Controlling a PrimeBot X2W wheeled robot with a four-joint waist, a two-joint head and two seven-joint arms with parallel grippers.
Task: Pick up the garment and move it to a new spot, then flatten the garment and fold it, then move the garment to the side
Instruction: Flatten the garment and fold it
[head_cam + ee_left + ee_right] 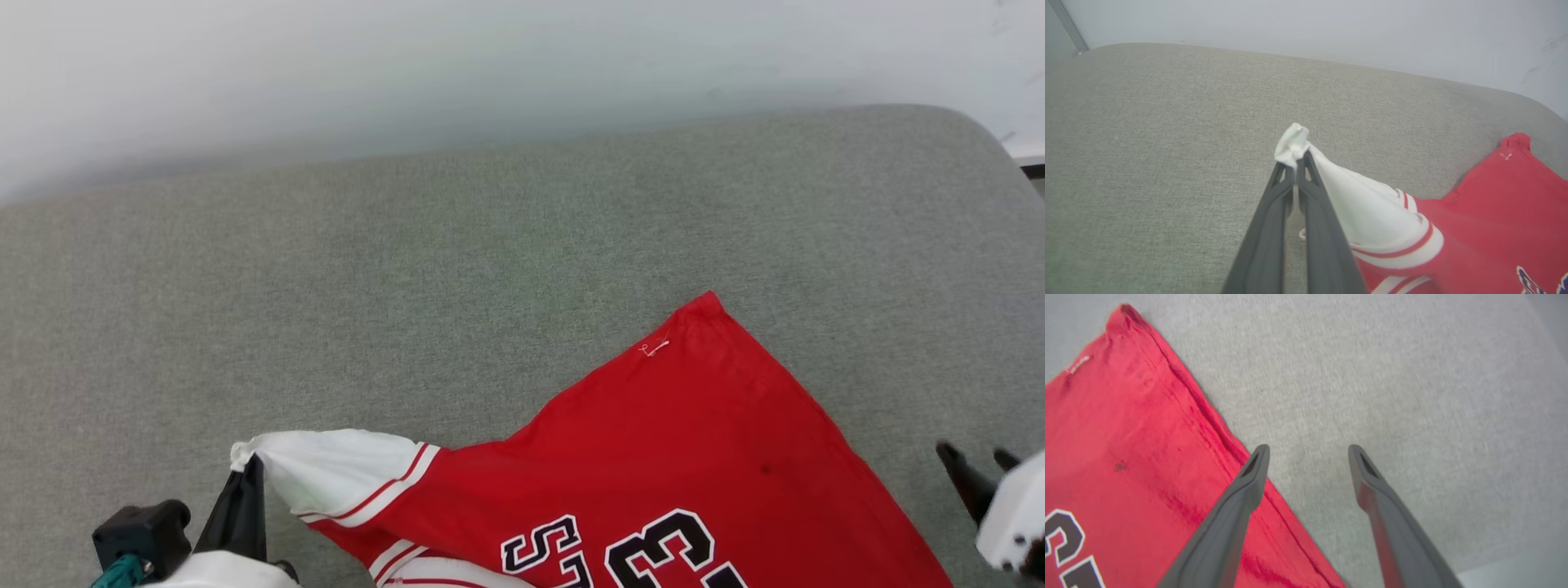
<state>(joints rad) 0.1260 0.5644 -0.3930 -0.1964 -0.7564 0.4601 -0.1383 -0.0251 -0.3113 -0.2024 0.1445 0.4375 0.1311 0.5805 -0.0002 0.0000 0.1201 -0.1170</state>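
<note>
The garment (653,457), a red jersey with white sleeves and black white-edged lettering, lies on the grey cushioned surface (457,269) at the lower middle and right of the head view. My left gripper (251,467) is shut on the tip of the white sleeve (1339,196), pulling it out to the left. In the left wrist view that left gripper (1295,160) pinches the bunched sleeve end. My right gripper (1308,451) stands open just off the garment's (1126,428) right edge, nothing between its fingers; the right gripper (976,459) is at the lower right of the head view.
A pale wall (490,65) runs behind the grey surface. The surface's rounded corner (971,131) is at the upper right. Bare grey fabric stretches beyond and left of the garment.
</note>
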